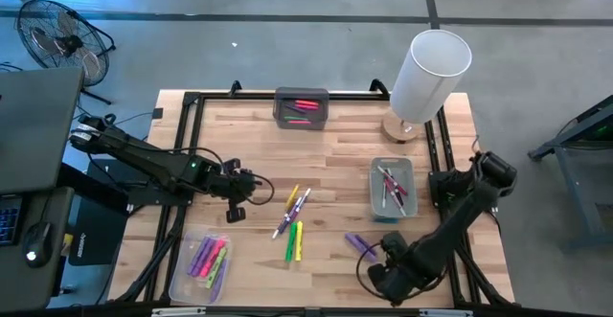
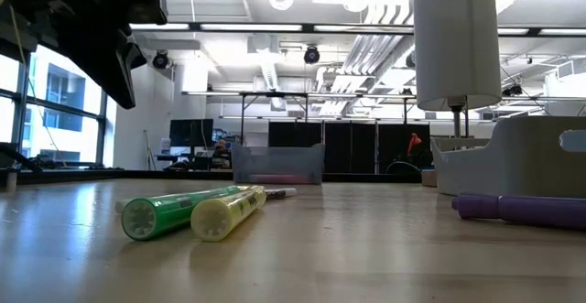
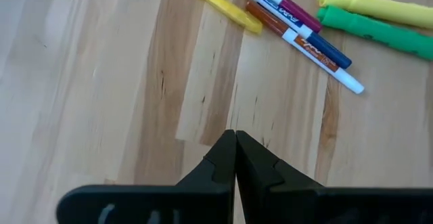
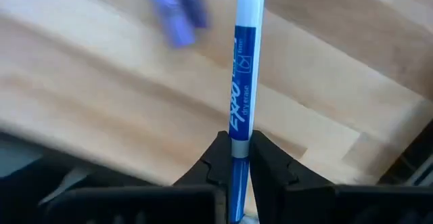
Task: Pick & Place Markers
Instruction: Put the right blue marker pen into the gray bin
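Pale matt wooden table (image 3: 101,82) with visible grain; glossy plastic blue marker (image 4: 242,95).

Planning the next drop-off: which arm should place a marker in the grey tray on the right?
Right. Its gripper is shut on a blue-and-white Expo marker near the grey plastic tray. The left gripper is shut, empty, farther away.

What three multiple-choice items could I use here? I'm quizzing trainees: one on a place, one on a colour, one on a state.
1. Where is the lamp?
A. far right corner
B. near left corner
C. table centre

2. What colour is the marker in the right gripper?
A. green
B. blue and white
C. pink

3. How is the left gripper?
A. holding a marker
B. wide open
C. shut, empty

Key: 1 A, it stands at the table's far right edge; 2 B, its barrel shows between the fingers; 3 C, fingers meet over bare wood.
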Controlling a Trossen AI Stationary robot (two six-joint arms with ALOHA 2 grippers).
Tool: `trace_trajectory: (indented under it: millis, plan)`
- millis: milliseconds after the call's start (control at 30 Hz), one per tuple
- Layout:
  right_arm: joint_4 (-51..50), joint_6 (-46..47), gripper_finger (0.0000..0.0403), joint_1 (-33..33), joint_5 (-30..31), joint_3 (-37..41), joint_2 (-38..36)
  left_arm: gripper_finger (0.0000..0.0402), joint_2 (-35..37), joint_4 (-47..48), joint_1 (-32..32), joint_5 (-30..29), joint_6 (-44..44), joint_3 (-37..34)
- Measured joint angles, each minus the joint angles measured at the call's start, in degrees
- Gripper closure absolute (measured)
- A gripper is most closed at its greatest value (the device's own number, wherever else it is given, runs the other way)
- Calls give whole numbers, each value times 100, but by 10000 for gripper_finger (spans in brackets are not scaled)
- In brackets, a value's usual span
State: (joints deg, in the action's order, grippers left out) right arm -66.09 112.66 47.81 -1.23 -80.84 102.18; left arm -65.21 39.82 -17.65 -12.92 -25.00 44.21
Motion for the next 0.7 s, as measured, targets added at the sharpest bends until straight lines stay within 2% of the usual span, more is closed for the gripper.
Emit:
trace_trajectory:
  millis: [167,267,400,700]
  plan:
    - [-1866,-258,380,-229,678,-1074,-53,401,0,3,0,-8,79,0]
    - [-2387,-566,380,-567,1021,-1421,-90,401,-2,-25,0,-12,115,0]
    - [-2338,-1382,381,-1175,1559,-1180,-305,401,-2,-115,1,-13,119,0]
    - [-2116,-1875,381,-2245,1509,509,-821,401,-2,-126,1,38,52,0]
